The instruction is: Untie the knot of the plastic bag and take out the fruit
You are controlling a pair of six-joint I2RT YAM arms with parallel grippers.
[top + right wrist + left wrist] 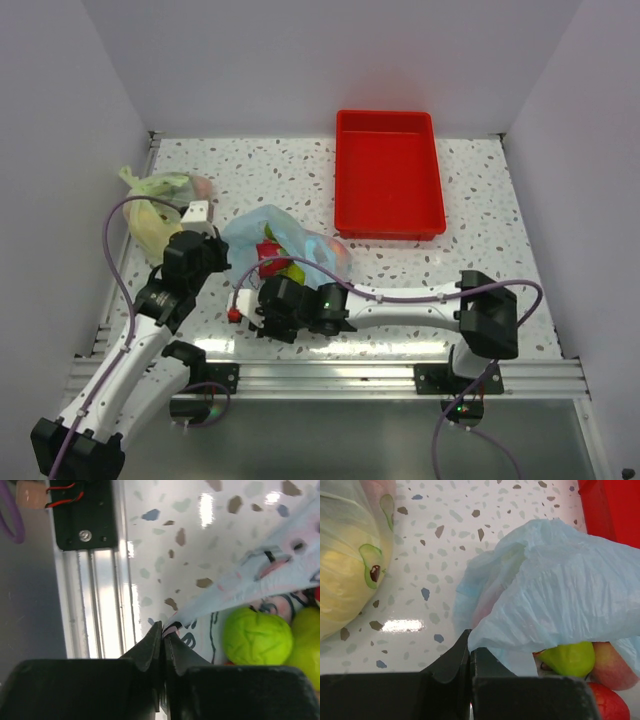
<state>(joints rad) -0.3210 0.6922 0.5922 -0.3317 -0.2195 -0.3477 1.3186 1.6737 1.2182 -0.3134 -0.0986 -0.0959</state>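
Light blue plastic bag (560, 590) drapes over the fruit (570, 657), hiding most of it; red tray (615, 505) runs off the left-wrist view's edge.

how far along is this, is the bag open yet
Done, it seems: no knot shows, and the bag gapes with fruit visible under its edge. In hand: the left claw and right claw are each shut on the bag's film. Left: the fruit lies in the bag, none in the tray.
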